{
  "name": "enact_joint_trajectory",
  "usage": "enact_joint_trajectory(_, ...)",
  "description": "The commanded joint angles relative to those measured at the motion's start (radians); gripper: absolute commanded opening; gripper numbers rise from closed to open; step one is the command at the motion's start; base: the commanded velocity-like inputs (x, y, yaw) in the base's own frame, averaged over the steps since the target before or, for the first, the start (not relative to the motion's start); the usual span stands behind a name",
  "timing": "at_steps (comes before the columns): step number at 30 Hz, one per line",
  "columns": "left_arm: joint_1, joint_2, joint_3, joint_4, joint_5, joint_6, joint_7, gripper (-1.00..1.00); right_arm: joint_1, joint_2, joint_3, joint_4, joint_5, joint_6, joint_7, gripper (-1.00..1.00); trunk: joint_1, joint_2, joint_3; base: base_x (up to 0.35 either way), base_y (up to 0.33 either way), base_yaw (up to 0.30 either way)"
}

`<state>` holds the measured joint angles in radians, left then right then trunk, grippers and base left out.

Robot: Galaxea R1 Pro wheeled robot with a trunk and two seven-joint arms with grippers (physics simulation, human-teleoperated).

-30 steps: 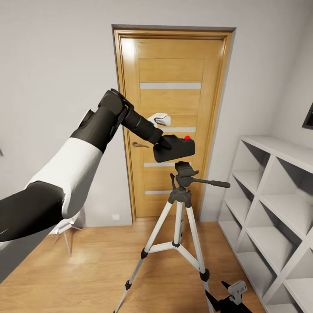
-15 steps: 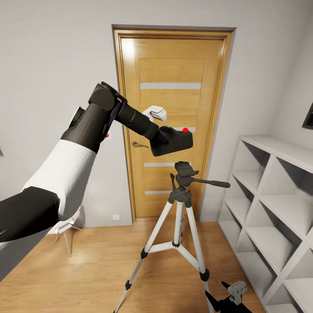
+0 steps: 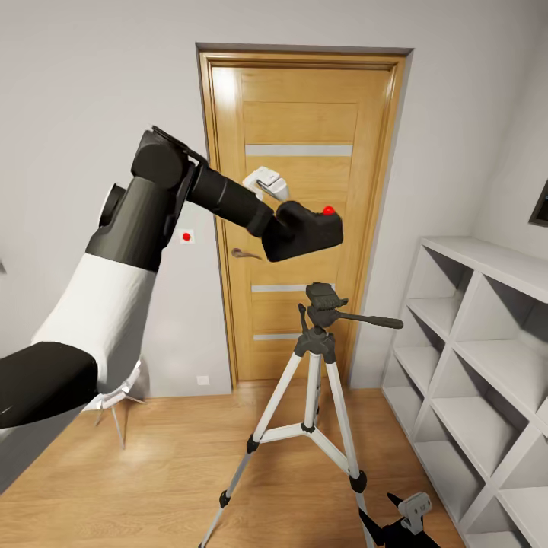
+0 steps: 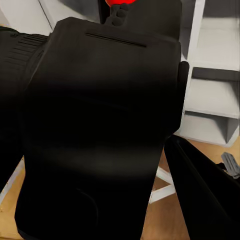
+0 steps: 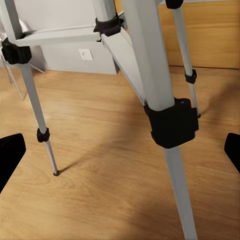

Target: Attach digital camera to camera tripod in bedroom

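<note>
The matte-black digital camera (image 3: 310,228) with its red button (image 3: 329,210) hangs in the air in front of the door, tilted, a clear gap above the tripod's black head (image 3: 323,297). My left gripper (image 3: 283,233) is shut on its left end; up close the camera body (image 4: 100,135) sits against a dark finger (image 4: 202,192). The camera tripod (image 3: 312,380) stands on the wood floor, silver legs spread, pan handle (image 3: 374,322) pointing right. My right gripper (image 3: 396,519) hangs low by the tripod's right foot, open, with a tripod leg (image 5: 152,75) in front of the gripper (image 5: 120,150).
The oak door (image 3: 304,122) with grey stripes is shut behind the tripod. White cube shelving (image 3: 479,365) lines the right wall. A white chair's legs (image 3: 114,403) stand at the left by the wall. A wall switch with a red dot (image 3: 186,237) sits left of the door.
My left arm has lifted the camera up and away from the tripod head, widening the gap, and the camera has tilted a little. The tripod and right gripper have not moved.
</note>
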<state>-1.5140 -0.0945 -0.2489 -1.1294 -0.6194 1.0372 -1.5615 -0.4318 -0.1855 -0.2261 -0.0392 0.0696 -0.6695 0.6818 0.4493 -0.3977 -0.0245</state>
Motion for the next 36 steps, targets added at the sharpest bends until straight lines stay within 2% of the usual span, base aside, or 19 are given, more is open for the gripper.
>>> enact_joint_trajectory(1, 0.004, 0.001, -0.001, -0.019, -0.011, 0.01, -0.009, -1.0, -0.001, 0.0, -0.009, 0.001, 0.007, -0.003, 0.004, 1.0, 0.001, -0.002, -0.002, 0.0, 0.0, 0.0)
enact_joint_trajectory(4, 0.031, 0.007, -0.014, -0.11, -0.012, 0.01, -0.009, -1.0, -0.001, 0.0, -0.009, 0.001, 0.007, -0.003, 0.004, 1.0, 0.001, -0.002, -0.002, 0.0, 0.0, 0.0)
enact_joint_trajectory(6, 0.059, 0.016, -0.058, -0.19, -0.012, 0.01, -0.009, -1.0, -0.001, 0.0, -0.009, 0.001, 0.007, -0.003, 0.004, 1.0, 0.001, -0.002, -0.002, 0.0, 0.0, 0.0)
enact_joint_trajectory(8, 0.067, 0.029, -0.086, -0.213, -0.012, 0.01, -0.009, -1.0, -0.001, 0.0, -0.009, 0.001, 0.007, -0.003, 0.004, 1.0, 0.001, -0.002, -0.002, 0.0, 0.0, 0.0)
enact_joint_trajectory(10, 0.074, 0.056, -0.126, -0.236, -0.01, 0.01, -0.009, -1.0, -0.001, 0.0, -0.009, 0.001, 0.007, -0.003, 0.004, 1.0, 0.001, -0.002, -0.002, 0.0, 0.0, 0.0)
enact_joint_trajectory(14, 0.079, 0.104, -0.175, -0.253, 0.003, 0.01, -0.009, -1.0, -0.001, 0.0, -0.009, 0.001, 0.007, -0.003, 0.004, 1.0, 0.001, -0.002, -0.002, 0.0, 0.0, 0.0)
enact_joint_trajectory(15, 0.08, 0.121, -0.186, -0.253, 0.019, 0.01, -0.009, -1.0, -0.001, 0.0, -0.009, 0.001, 0.007, -0.002, 0.004, 1.0, 0.001, -0.002, -0.002, 0.0, 0.0, 0.0)
enact_joint_trajectory(18, 0.08, 0.137, -0.195, -0.251, 0.056, 0.01, -0.009, -1.0, -0.001, 0.0, -0.009, 0.001, 0.007, -0.002, 0.004, 1.0, 0.001, -0.002, -0.002, 0.0, 0.0, 0.0)
enact_joint_trajectory(19, 0.081, 0.143, -0.199, -0.249, 0.083, 0.01, -0.009, -1.0, -0.001, 0.0, -0.008, 0.001, 0.007, -0.002, 0.005, 1.0, 0.001, -0.002, -0.002, 0.0, 0.0, 0.0)
enact_joint_trajectory(24, 0.081, 0.146, -0.203, -0.209, 0.125, 0.01, -0.009, -1.0, -0.001, 0.0, -0.008, 0.001, 0.008, -0.002, 0.004, 1.0, 0.001, -0.002, -0.002, 0.0, 0.0, 0.0)
enact_joint_trajectory(26, 0.081, 0.142, -0.203, -0.176, 0.13, 0.01, -0.009, -1.0, -0.001, 0.0, -0.009, 0.001, 0.008, -0.002, 0.004, 1.0, 0.001, -0.002, -0.002, 0.0, 0.0, 0.0)
enact_joint_trajectory(30, 0.08, 0.128, -0.197, -0.023, 0.139, 0.01, -0.009, -1.0, -0.001, 0.0, -0.009, 0.001, 0.007, -0.003, 0.004, 1.0, 0.001, -0.002, -0.002, 0.0, 0.0, 0.0)
enact_joint_trajectory(34, 0.08, 0.114, -0.195, 0.034, 0.141, 0.01, -0.009, -1.0, -0.001, 0.0, -0.009, 0.001, 0.007, -0.003, 0.004, 1.0, 0.001, -0.002, -0.002, 0.0, 0.0, 0.0)
enact_joint_trajectory(36, 0.08, 0.098, -0.193, 0.05, 0.142, 0.01, -0.009, -1.0, -0.001, 0.0, -0.009, 0.001, 0.007, -0.002, 0.004, 1.0, 0.001, -0.002, -0.002, 0.0, 0.0, 0.0)
